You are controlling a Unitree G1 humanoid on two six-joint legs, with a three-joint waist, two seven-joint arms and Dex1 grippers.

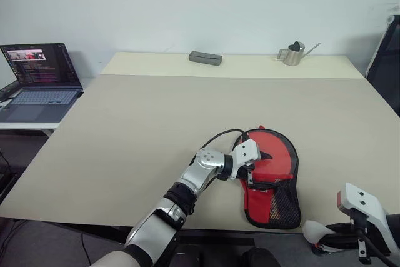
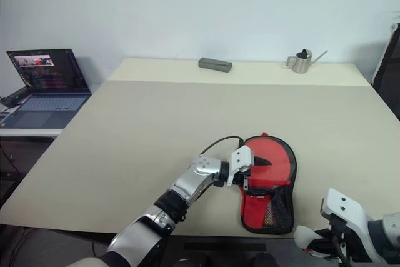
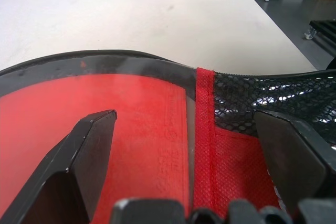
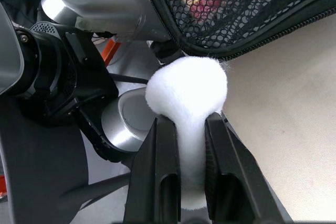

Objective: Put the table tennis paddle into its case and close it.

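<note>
Red rubber: the table tennis paddle [image 1: 275, 151] lies inside the case [image 1: 276, 204], its round face showing at the open upper end; handle hidden under the mesh.
Case: flat black-and-red pouch on the table [image 1: 137, 136], near the front edge, mesh pocket toward the robot.
Left tool [image 1: 251, 168]: fingers spread wide, resting over the case where the red face meets the mesh; one finger over the rubber, the other over the mesh, nothing pinched between them.
Right tool [image 4: 189, 145]: fingers clamped together on the white pom-pom [image 4: 187, 90], held just off the table's front edge, beside the case's near corner.
Zipper: the black track along the case's near edge appears in the right wrist view; how much of it is shut cannot be told.
Step in hand: judged as closing; the paddle is already in, the left tool steadies the pouch, the right tool has the pull.
Next move calls for: drawing the pom-pom along the track around the case's edge, with the left tool pressing down so the pouch does not slide or lift.
Background: laptop [image 1: 40, 79] on a side surface, a grey block [image 1: 205, 58] and a small watering can [image 1: 294, 53] at the far edge.
</note>
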